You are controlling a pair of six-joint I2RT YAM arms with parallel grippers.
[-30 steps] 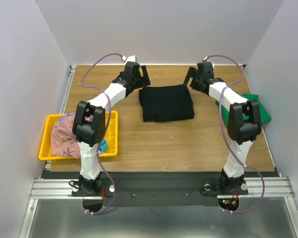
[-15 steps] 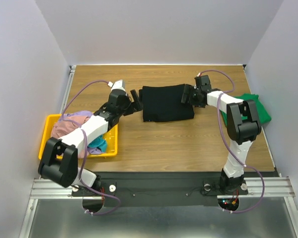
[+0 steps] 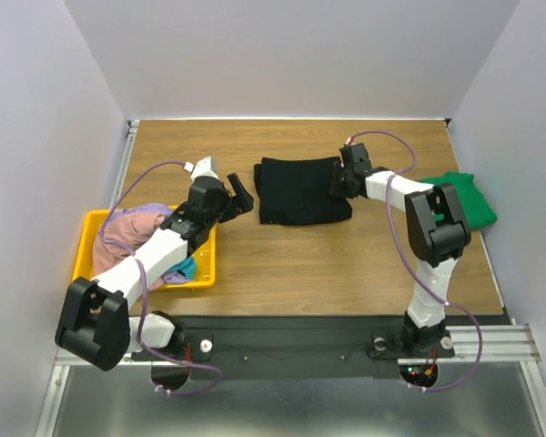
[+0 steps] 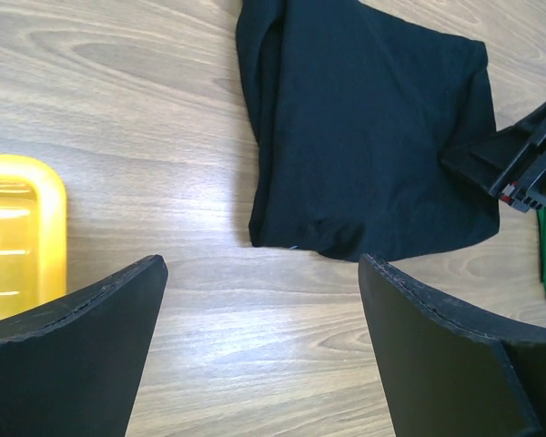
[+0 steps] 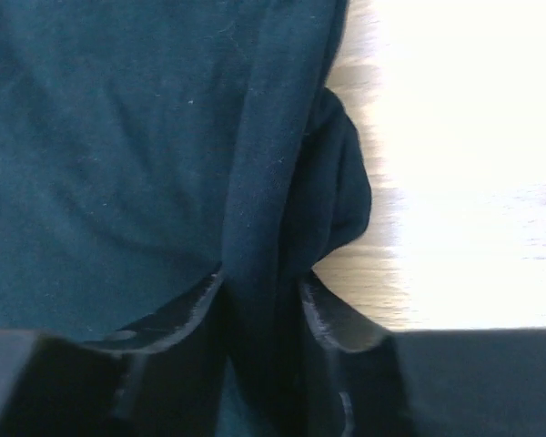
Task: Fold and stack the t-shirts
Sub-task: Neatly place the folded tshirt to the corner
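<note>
Black tee (image 3: 300,189) sits mid-table, folded to a rough rectangle; matte knit, layers showing along its left edge, near hem slightly wavy. Right arm bent sharply at the elbow, wrist low at the tee's right edge. Right gripper (image 5: 255,305) is pinched nearly closed on a bunched ridge of the black cloth. Left arm stretched low across the yellow bin (image 3: 84,273). Left gripper (image 4: 262,273) is wide open and holds nothing, over wood-grain table (image 3: 300,264) near the tee's left edge. Pink tee (image 3: 118,244) heaped in the bin. Green tee (image 3: 469,200) folded flat at the table's right edge, well apart.
</note>
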